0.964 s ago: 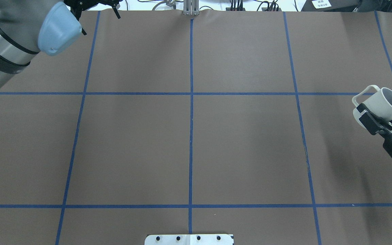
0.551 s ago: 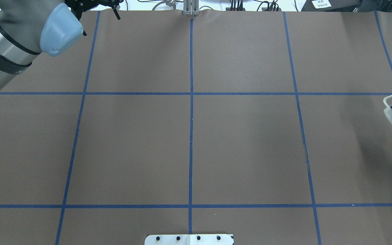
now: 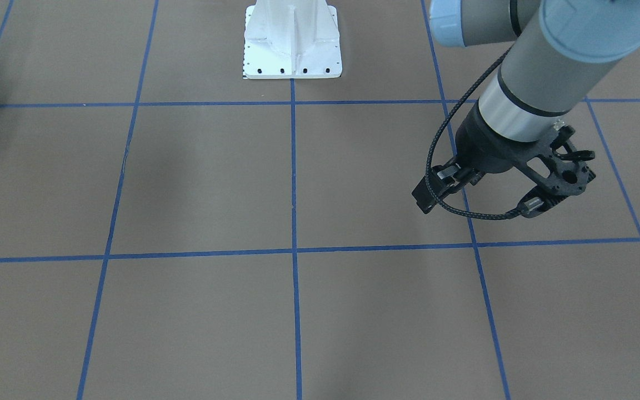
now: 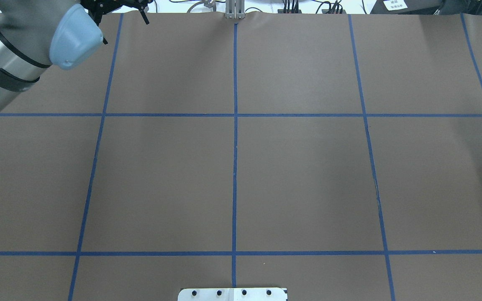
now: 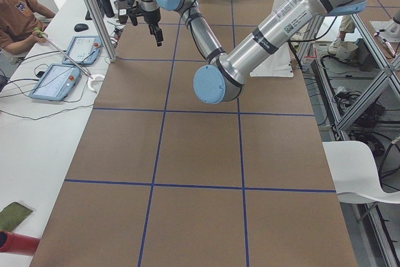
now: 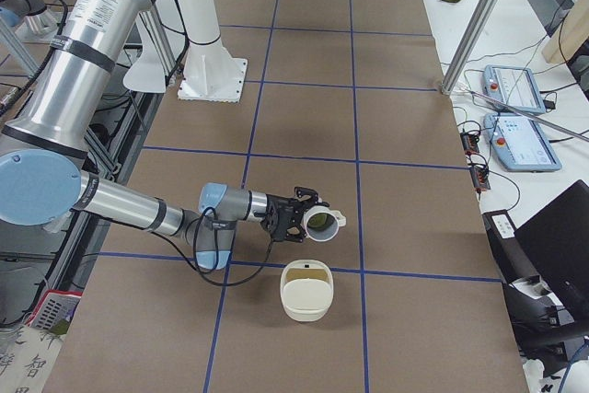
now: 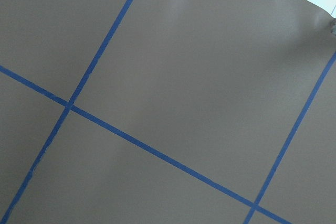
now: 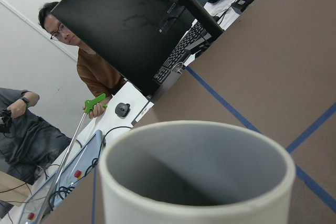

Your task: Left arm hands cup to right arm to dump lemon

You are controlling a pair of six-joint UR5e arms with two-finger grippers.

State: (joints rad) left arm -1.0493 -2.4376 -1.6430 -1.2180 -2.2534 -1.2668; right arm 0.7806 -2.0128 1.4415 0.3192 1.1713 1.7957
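My right gripper (image 6: pixel 296 220) holds the white cup (image 6: pixel 333 220) on its side, low over the table at my right end. A dull yellow-green lump, the lemon (image 6: pixel 318 221), shows in the cup's mouth there. In the right wrist view the cup (image 8: pixel 194 182) fills the bottom, and only its grey inside shows. A cream bowl (image 6: pixel 306 294) stands just in front of the cup's mouth. My left gripper (image 3: pixel 428 191), in its holed black bracket, hangs empty over the far left of the table, fingers apart. It also shows in the overhead view (image 4: pixel 117 6).
The white base mount (image 3: pixel 292 39) stands at the near table edge. Operators sit at the side bench behind a dark monitor (image 8: pixel 136 19), with tablets (image 6: pixel 515 89) and cables. A red cylinder (image 5: pixel 15 242) lies on the bench beside the table's left end.
My right gripper has carried the cup to the right, out of the overhead view. The left arm has hardly moved.
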